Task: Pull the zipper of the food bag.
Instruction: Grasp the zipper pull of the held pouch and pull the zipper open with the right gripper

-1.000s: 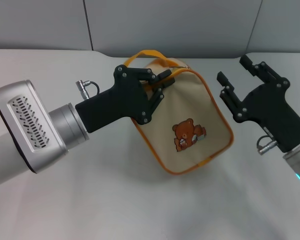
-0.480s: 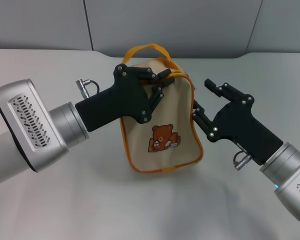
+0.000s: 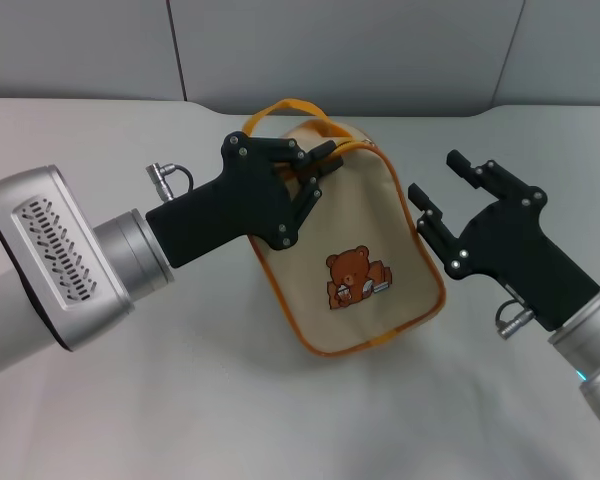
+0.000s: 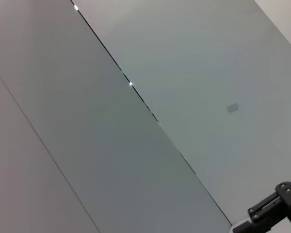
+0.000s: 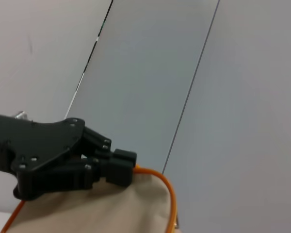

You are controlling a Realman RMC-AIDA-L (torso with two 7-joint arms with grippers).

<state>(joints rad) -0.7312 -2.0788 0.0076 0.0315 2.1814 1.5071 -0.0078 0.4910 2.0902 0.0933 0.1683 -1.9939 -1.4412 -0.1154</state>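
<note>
The beige food bag (image 3: 355, 235), with a brown bear print, stands tilted in the middle of the table, its orange strap handle (image 3: 285, 106) on top. My left gripper (image 3: 318, 168) is shut on the bag's top edge, where the thin orange zipper line (image 3: 354, 147) runs. The silver pull tab is in sight. My right gripper (image 3: 436, 177) is open, just right of the bag and apart from it. The right wrist view shows the left gripper (image 5: 117, 170) on the bag's top (image 5: 111, 211).
The bag sits on a pale table (image 3: 180, 400) with grey wall panels (image 3: 380, 50) behind. The left wrist view shows only wall panels (image 4: 136, 121) and a black gripper part (image 4: 276, 208) at one corner.
The right gripper came in against the bag's side, then drew back to the right. The bag swung upright, then tilted back to the right. The left gripper kept its hold.
</note>
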